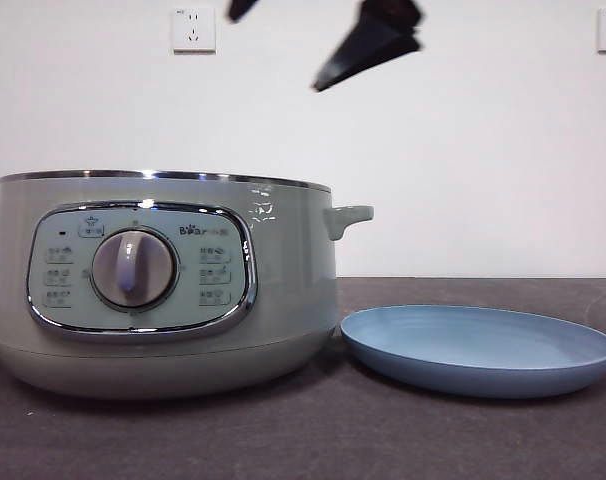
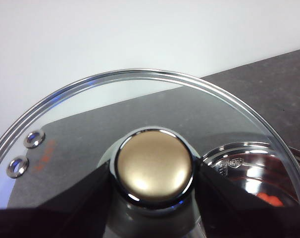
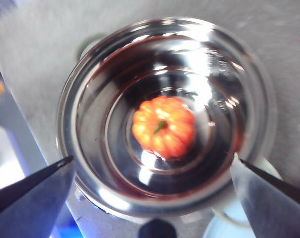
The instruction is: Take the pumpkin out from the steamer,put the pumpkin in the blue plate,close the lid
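The sage-green steamer stands uncovered at the left of the front view. The right wrist view looks down into its shiny pot, where the orange pumpkin sits in the middle, stem up. My right gripper is open wide above the pot, apart from the pumpkin; both black fingertips show at the top of the front view. My left gripper is shut on the knob of the glass lid and holds it off the steamer. The blue plate lies empty to the right of the steamer.
A dark table top runs under everything. A white wall with two sockets stands behind. The steamer's side handle juts toward the plate.
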### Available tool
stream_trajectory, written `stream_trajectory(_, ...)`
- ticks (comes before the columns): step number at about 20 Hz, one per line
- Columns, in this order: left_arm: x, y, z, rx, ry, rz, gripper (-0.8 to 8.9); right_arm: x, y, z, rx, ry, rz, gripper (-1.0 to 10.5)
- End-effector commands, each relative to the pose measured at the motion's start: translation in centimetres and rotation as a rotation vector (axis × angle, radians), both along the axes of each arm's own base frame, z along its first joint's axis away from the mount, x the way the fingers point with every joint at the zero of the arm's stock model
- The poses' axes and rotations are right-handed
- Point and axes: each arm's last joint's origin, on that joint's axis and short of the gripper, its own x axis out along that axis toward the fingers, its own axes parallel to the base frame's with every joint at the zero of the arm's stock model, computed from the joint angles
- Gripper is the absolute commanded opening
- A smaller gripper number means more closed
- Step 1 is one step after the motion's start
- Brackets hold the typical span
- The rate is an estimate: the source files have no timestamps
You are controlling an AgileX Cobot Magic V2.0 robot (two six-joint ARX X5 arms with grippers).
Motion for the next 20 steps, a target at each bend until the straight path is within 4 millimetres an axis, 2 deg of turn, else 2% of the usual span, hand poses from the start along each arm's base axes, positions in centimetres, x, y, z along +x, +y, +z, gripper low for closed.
stream_trajectory(1,-0.5,0.3,0.8,-0.017,-0.057,0.005,-0.08,1.1,3.2,-0.7,-0.076,-0.026,0.061,7.2)
stream_trajectory(4,-0.5,0.3,0.7,-0.017,-0.056,0.004,-0.08,2.1,6.4,-2.8,-0.161,-0.056,0.091,7.2)
stream_trajectory(7,-0.5,0.3,0.7,-0.016,-0.053,0.001,-0.08,2.5,8.7,-6.1,-0.278,-0.085,0.132,7.2)
stream_trajectory(10,-0.5,0.3,0.7,-0.013,-0.047,0.001,-0.08,3.2,10.1,-9.1,-0.319,-0.055,0.158,7.2)
stream_trajectory(15,-0.5,0.3,0.5,-0.005,-0.032,0.001,-0.08,4.4,11.4,-12.7,-0.340,-0.032,0.169,7.0)
stream_trajectory(17,-0.5,0.3,0.5,-0.003,-0.029,0.001,-0.08,4.6,11.6,-13.2,-0.337,-0.032,0.169,5.3)
stream_trajectory(20,-0.5,0.3,0.4,0.000,-0.026,0.001,-0.08,4.6,11.7,-13.2,-0.333,-0.037,0.166,-0.2)
